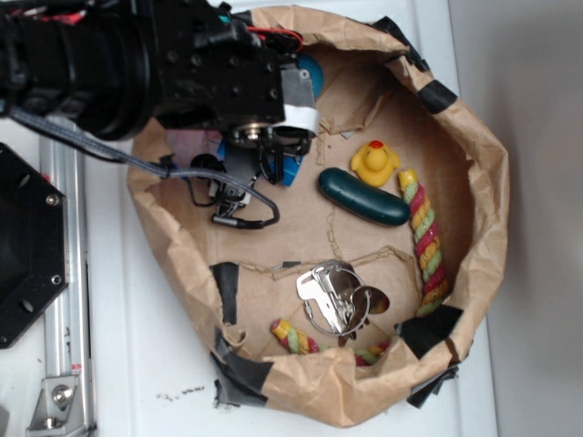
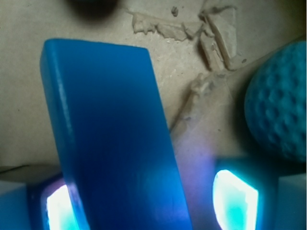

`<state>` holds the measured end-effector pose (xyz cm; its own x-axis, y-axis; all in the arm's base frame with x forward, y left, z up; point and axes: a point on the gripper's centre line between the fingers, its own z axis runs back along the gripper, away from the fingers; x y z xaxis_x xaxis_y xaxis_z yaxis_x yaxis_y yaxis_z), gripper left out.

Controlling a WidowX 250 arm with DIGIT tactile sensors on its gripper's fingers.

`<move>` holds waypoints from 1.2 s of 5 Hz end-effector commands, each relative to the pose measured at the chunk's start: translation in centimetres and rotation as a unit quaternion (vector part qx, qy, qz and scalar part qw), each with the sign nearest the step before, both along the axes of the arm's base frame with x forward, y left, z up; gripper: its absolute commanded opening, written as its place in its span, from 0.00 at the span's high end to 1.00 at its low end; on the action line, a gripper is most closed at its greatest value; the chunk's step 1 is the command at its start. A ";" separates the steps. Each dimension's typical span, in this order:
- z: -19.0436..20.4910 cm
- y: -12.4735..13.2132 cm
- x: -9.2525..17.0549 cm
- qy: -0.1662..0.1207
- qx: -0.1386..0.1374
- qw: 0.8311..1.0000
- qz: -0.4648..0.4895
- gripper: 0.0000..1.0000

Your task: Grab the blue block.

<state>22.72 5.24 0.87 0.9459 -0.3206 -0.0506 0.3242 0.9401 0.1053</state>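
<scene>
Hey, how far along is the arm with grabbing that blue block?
Done: the tool has reached the blue block and straddles it, one lit pad on the right with a gap showing, the other at the block's left edge. In hand: closing on it; the pads don't yet look clamped. Left: squeezing and lifting it off the paper floor, clear of the dimpled teal ball alongside.

Pincer (image 1: 273,159) over blue block (image 1: 290,169)

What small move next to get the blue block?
Probably shift slightly toward the left finger, then close. In the wrist view the blue block lies between the open gripper's fingers, off-centre against the left one, with the dimpled ball close beside.
</scene>
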 end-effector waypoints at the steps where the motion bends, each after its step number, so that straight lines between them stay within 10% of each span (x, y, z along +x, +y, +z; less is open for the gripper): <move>1: -0.6 -0.4 1.4 -0.022 0.014 1.000 -0.005 0.00; 2: -0.6 -0.2 1.5 -0.026 0.005 0.999 0.021 1.00; 4: 2.0 1.5 1.7 -0.001 -0.078 0.997 0.019 1.00; 6: 12.1 -2.2 2.9 -0.058 -0.093 0.992 0.059 1.00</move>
